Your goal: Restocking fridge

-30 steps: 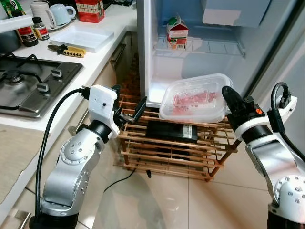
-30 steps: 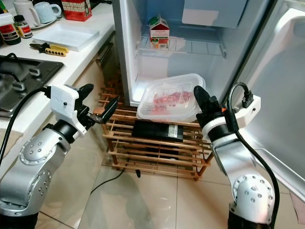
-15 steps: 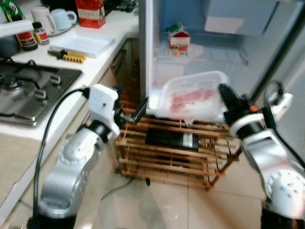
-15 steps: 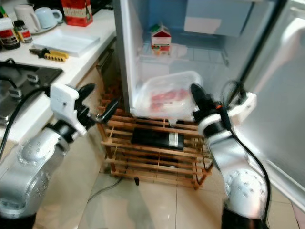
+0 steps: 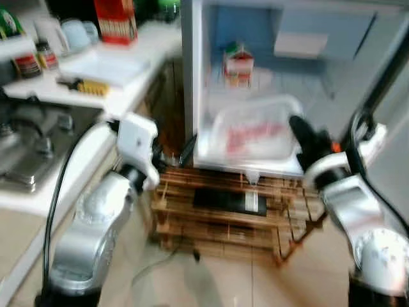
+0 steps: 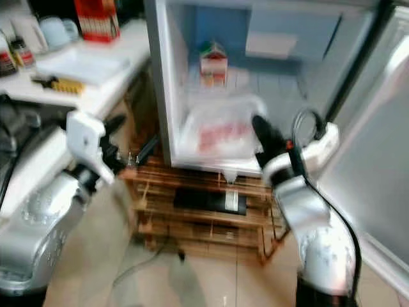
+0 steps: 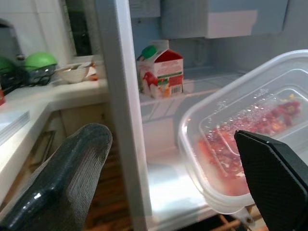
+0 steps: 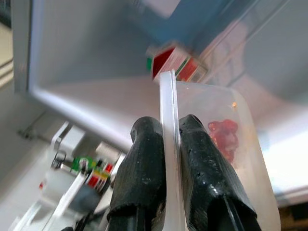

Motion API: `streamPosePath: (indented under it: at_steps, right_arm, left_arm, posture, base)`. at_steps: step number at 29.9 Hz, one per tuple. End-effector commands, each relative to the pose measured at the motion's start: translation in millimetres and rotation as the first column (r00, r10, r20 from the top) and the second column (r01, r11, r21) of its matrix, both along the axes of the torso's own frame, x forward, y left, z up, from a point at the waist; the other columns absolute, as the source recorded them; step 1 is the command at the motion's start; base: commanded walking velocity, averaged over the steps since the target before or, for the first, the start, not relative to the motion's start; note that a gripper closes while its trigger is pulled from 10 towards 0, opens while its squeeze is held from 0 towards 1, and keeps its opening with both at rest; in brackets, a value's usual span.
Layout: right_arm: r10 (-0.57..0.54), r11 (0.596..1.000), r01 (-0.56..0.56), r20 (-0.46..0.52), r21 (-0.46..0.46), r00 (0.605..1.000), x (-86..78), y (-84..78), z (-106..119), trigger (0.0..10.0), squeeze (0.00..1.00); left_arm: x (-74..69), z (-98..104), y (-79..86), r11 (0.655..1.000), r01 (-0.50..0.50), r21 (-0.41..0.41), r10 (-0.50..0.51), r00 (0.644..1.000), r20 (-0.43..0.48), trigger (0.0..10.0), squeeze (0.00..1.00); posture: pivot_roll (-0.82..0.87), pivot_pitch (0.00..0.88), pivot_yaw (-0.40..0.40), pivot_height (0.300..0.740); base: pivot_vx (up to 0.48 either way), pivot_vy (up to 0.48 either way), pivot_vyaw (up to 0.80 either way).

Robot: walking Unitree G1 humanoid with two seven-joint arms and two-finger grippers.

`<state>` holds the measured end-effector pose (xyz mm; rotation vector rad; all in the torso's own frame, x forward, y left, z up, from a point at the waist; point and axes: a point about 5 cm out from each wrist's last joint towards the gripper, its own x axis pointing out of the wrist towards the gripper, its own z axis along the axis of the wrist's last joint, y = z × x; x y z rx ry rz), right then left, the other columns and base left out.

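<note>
A: Item, step in hand?
B: Right gripper (image 8: 168, 139) is pinching the rim of the meat container (image 5: 252, 131), carrying it at the open fridge (image 5: 192, 77) mouth, below the milk carton (image 5: 238, 62).
A: Left gripper (image 7: 173, 183)?
B: Hanging spread wide, empty. Next move is calling for a level push onto the shelf.

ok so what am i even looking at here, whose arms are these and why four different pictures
These are the two silver arms of a humanoid robot standing before an open fridge. Two pictures come from cameras in its head, looking down; the other two come from a camera on each wrist, looking along that arm's black fingers.

The right gripper pinches the rim of a clear plastic container with red food inside, holding it at the fridge opening. The left gripper is open and holds nothing.

A milk carton stands on a fridge shelf. A wooden rack sits on the floor below, and a counter with a stove is on the robot's left.
</note>
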<state>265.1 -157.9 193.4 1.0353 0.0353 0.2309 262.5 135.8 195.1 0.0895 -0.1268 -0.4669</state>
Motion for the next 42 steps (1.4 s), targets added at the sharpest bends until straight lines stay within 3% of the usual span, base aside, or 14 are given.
streamPosePath:
  at_steps: [1, 16, 18, 29, 34, 42]
  right_arm:
    - [-0.028, 1.0, 0.028, 0.009, -0.007, 1.0, -0.1, -8.1, 1, 10.0, 0.0]
    - [-0.018, 0.999, 0.018, -0.01, -0.039, 1.0, -1.0, -8.3, -4, 10.0, 0.0]
    - [-0.023, 0.999, 0.023, -0.012, -0.036, 1.0, -1.4, -9.7, -5, 10.0, 0.0]
    - [-0.038, 0.997, 0.035, -0.038, -0.066, 0.999, -1.0, -14.3, -16, 10.0, 0.0]
    - [-0.059, 0.996, 0.056, -0.038, -0.07, 0.998, 7.8, -19.5, -19, 10.0, 0.0]
    - [-0.069, 0.995, 0.065, -0.057, -0.07, 0.996, 37.4, -24.6, -32, 10.0, 0.0]
  left_arm:
    - [-1.4, 2, -7.0, 1.0, 0.028, -0.004, -0.027, 1.0, 0.01, 10.0, 0.0]
    - [-5.3, 1, -13.3, 0.995, 0.096, -0.002, -0.096, 0.995, -0.011, 10.0, 0.0]
    - [-10.7, 0, -17.5, 0.987, 0.157, -0.018, -0.157, 0.987, -0.022, 10.0, 0.0]
    - [-13.7, -3, -20.6, 0.983, 0.184, -0.015, -0.184, 0.982, -0.036, 10.0, 0.0]
    - [-15.8, -3, -25.7, 0.977, 0.214, -0.018, -0.215, 0.976, -0.037, 10.0, 0.0]
    - [-18.3, -2, -29.8, 0.967, 0.253, -0.018, -0.253, 0.966, -0.044, 10.0, 0.0]
  posture:
    - [0.02, 0.0, -0.016, 0.74]
    - [0.02, 0.0, -0.017, 0.74]
    - [0.02, 0.0, -0.019, 0.74]
    - [0.01, 0.0, -0.021, 0.74]
    - [0.02, 0.0, -0.02, 0.74]
    - [0.02, 0.027, -0.023, 0.74]
  base:
    - [0.364, 0.0, 0.0]
    - [0.352, 0.0, 0.0]
    - [0.0, 0.0, 0.0]
    - [0.0, 0.0, 0.0]
    - [0.0, 0.0, 0.0]
    - [0.0, 0.0, 0.0]
